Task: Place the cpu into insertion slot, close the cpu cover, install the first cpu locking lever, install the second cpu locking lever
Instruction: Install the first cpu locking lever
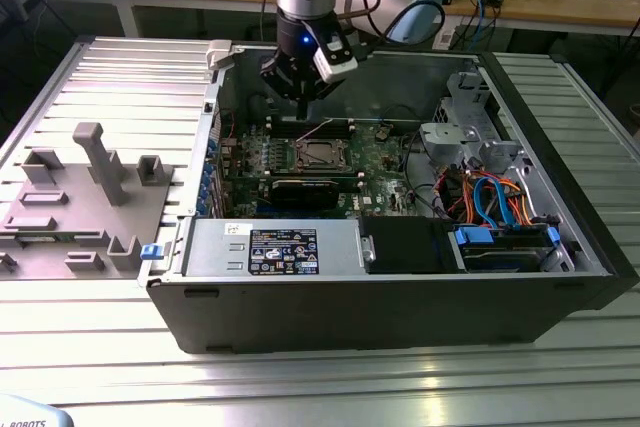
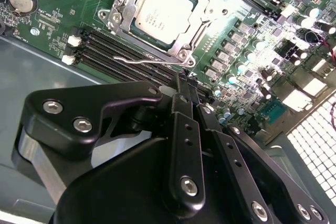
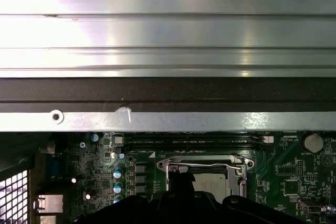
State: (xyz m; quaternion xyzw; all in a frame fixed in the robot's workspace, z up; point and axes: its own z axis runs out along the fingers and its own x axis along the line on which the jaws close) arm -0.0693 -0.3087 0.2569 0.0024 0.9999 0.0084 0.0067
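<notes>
Gripper (image 2: 184, 85): we see its fingers pressed together, holding nothing.
Locking lever (image 2: 152, 59): a thin wire, long axis running 9 to 3 o'clock, just off the fingertips.
Cpu (image 2: 164, 11): seated in the insertion slot (image 2: 202, 38), at 12 o'clock beyond the lever.
Cpu cover (image 2: 207, 11): we judge it closed.

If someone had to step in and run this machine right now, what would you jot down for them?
Pincer: fingers together, holding nothing, poised above the socket inside the open computer case.
The cpu already sits in the insertion slot on the green motherboard.
The cpu cover lies closed around the chip.
One thin wire locking lever runs along the socket's side nearest the pincer; whether it is latched cannot be told.
Left: confirm and fasten both levers.
</notes>
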